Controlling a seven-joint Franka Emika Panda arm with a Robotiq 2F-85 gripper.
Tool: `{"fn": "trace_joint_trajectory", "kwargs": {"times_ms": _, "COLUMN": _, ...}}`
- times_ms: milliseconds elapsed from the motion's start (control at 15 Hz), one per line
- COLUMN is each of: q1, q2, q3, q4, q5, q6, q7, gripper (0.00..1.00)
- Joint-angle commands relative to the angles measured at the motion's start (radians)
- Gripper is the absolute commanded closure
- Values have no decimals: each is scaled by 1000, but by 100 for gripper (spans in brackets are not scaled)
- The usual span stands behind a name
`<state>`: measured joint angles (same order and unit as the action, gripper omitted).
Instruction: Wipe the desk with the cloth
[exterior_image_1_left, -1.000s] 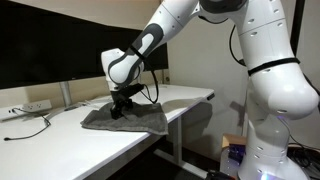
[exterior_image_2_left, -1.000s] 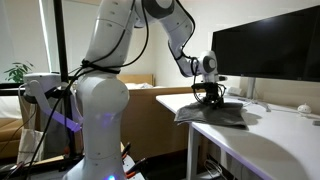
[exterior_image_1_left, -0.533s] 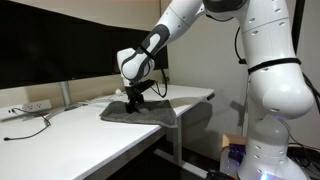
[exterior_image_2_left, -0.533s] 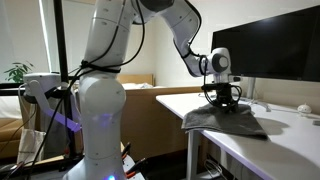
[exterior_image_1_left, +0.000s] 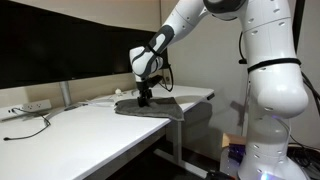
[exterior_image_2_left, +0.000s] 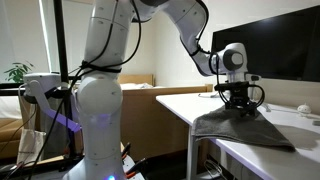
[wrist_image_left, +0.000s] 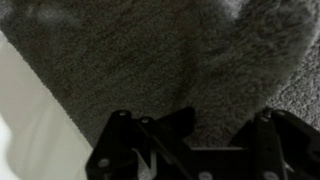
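Black monitor screens (exterior_image_1_left: 50, 55): wide and dark, standing along the back of the desk at your far left; they also show in the other exterior view (exterior_image_2_left: 270, 45).
White power strip (exterior_image_1_left: 30, 106): lies flat on the tabletop just below the screens.
Thin black cable (exterior_image_1_left: 32, 124): trails loosely over the desk in front of the strip, well apart from the cloth.
Long white rectangular desk (exterior_image_1_left: 90, 135): thin-edged top, bare along its left stretch. In the wrist view it shows as a pale band (wrist_image_left: 25, 115) beside the fabric.
Dark grey, soft towel-like cloth (exterior_image_1_left: 160, 109): your task item. It lies spread on the desk near the end corner, rumpled into low folds and hanging over the desk's edge in both exterior views (exterior_image_2_left: 260, 130). It fills most of the wrist view (wrist_image_left: 150, 50).
Black gripper (exterior_image_1_left: 144, 101): you have it upright on the cloth, tips pressed down into the fabric (exterior_image_2_left: 240, 110).
Jaws: nearly closed, with a ridge of cloth running up between them in the wrist view.
White robot arm (exterior_image_1_left: 270, 70): bulky rounded segments rising at the right and reaching over the desk end to the gripper.
Small white rounded object (exterior_image_2_left: 305, 109): sits on the desk beyond the cloth, too small to identify.
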<state>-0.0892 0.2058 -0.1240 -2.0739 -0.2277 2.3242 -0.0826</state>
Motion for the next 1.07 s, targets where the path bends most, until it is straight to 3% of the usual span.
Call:
{"fn": "trace_joint_trajectory", "kwargs": {"times_ms": 0, "q1": -50, "q2": -11, "q3": -16, "q4": 2, "q5": 8, "q6": -21, "q7": -125, "gripper": 94}}
{"fn": "trace_joint_trajectory", "kwargs": {"times_ms": 400, "q1": -133, "q2": 53, "q3": -57, "q4": 110, "q5": 20, "q6": -72, "q7": -297, "gripper": 93}}
{"fn": "trace_joint_trajectory", "kwargs": {"times_ms": 1000, "q1": -279, "q2": 244, "q3": -76, "q4": 421, "q5": 93, "q6": -228, "q7": -432, "gripper": 92}}
